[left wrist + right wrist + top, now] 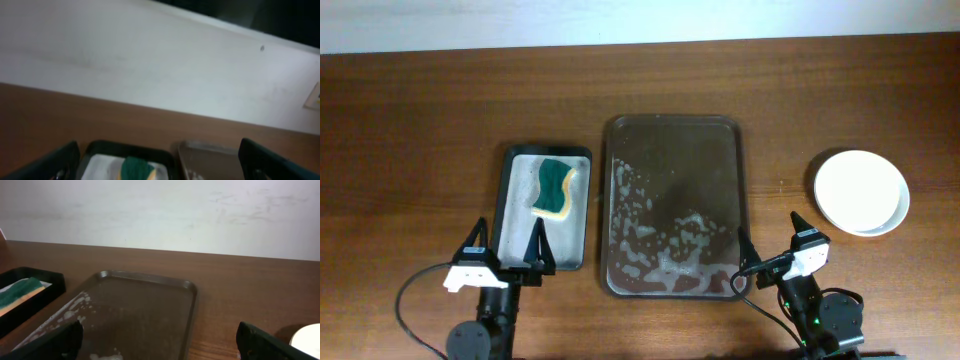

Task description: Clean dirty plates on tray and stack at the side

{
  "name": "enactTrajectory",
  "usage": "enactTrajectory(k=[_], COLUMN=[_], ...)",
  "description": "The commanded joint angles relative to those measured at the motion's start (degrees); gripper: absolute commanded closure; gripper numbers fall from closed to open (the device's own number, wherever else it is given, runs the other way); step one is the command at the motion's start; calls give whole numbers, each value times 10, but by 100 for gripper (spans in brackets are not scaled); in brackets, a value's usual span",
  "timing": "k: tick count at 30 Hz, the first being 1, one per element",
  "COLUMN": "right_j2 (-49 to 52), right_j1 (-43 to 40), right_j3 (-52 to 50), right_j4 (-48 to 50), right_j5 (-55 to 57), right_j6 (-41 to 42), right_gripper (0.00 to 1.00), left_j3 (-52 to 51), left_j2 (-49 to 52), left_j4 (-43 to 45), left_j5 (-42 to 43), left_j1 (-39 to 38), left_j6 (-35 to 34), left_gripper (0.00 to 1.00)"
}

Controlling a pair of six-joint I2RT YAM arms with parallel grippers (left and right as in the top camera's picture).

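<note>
The dark brown tray [672, 130] lies at the table's middle with no plates on it, only white foam patches over its near half. It also shows in the right wrist view [145, 305] and the left wrist view [210, 160]. White plates [862, 191] sit stacked on the table at the right; their edge shows in the right wrist view [306, 339]. My left gripper [507, 245] is open and empty at the near end of the small sponge tray. My right gripper [771, 235] is open and empty at the brown tray's near right corner.
A small grey metal tray [516, 222] with a green-yellow sponge [554, 189] lies left of the brown tray; the sponge also shows in the left wrist view [136, 169]. A white wall runs behind the table's far edge.
</note>
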Motion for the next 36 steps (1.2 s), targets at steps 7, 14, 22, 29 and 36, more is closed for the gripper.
enactTrajectory(k=[7, 14, 22, 29, 36], right_j2=[-4, -4, -4, -4, -4], right_j1=[4, 3, 4, 4, 4], right_j3=[-3, -3, -3, -3, -3], right_j4=[-2, -2, -2, -2, -2], right_j5=[5, 5, 5, 5, 5], right_j6=[-2, -2, -2, -2, -2], right_gripper=[1, 1, 1, 1, 1], left_j3=[-26, -26, -26, -26, -26], left_j2=[-3, -3, -3, -3, -3], left_j4=[-85, -85, -85, -84, -85], left_j5=[-3, -3, -3, -3, -3], left_j1=[2, 2, 2, 2, 2], left_j6=[9, 9, 9, 9, 9], left_gripper=[1, 1, 1, 1, 0])
